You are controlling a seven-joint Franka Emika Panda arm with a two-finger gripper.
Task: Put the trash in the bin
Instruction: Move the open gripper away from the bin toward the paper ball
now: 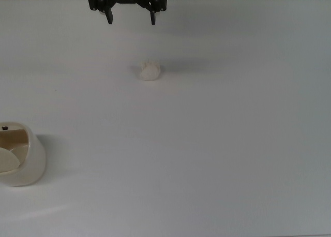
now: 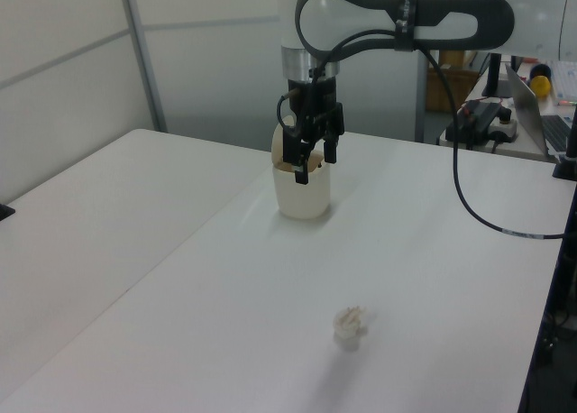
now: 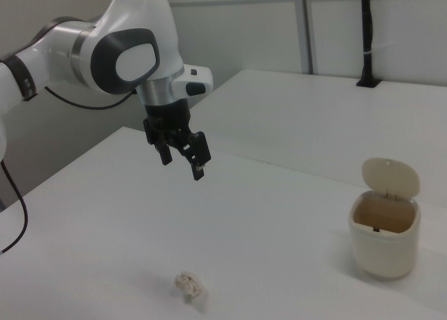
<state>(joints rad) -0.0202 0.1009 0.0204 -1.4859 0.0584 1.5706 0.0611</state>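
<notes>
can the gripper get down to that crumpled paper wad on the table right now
Probably yes. The gripper hangs open above the white table, and the paper wad lies alone in the open; the bin stands far off.

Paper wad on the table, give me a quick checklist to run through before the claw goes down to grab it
1. Claw open: ok, its fingers stand apart in the top view.
2. Claw empty: ok, nothing between the fingers.
3. Paper wad free to grasp: ok, it lies alone on the white table, nothing touching it.
4. Claw lined up over the wad: not ok, in the right view it hangs in the air well away from the wad.
5. Bin ready: ok, upright with its flap raised and the tan inside showing.
6. Path from wad to bin: ok, only bare table between them in the top view.
</notes>
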